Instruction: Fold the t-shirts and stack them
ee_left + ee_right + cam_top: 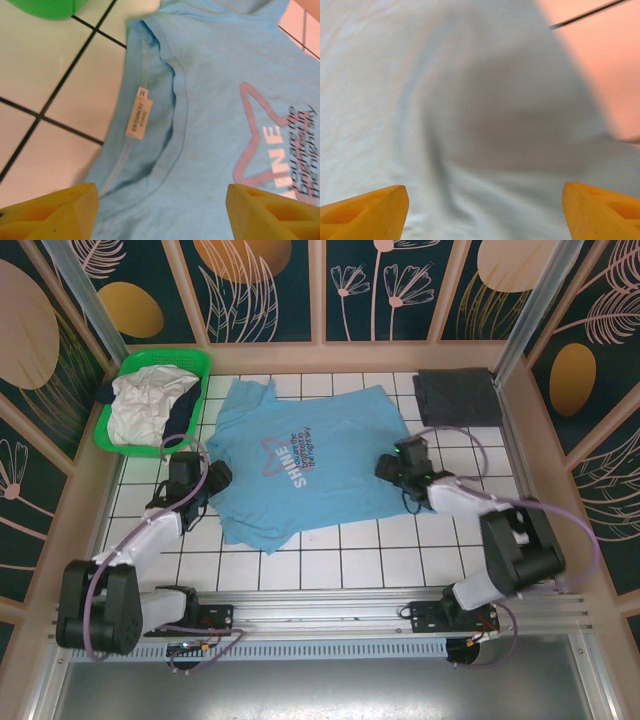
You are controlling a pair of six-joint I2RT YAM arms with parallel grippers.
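Blue shirt [300, 465] lies crosswise: collar at left gripper [215, 478], hem at right gripper [389, 468]. Both jaws wide open, empty.

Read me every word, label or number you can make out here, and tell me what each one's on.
"SHINE": white print on the light blue t-shirt, upside down from above.
Small dark lines beside it: too blurred to read.
Neck label: print too small to read.
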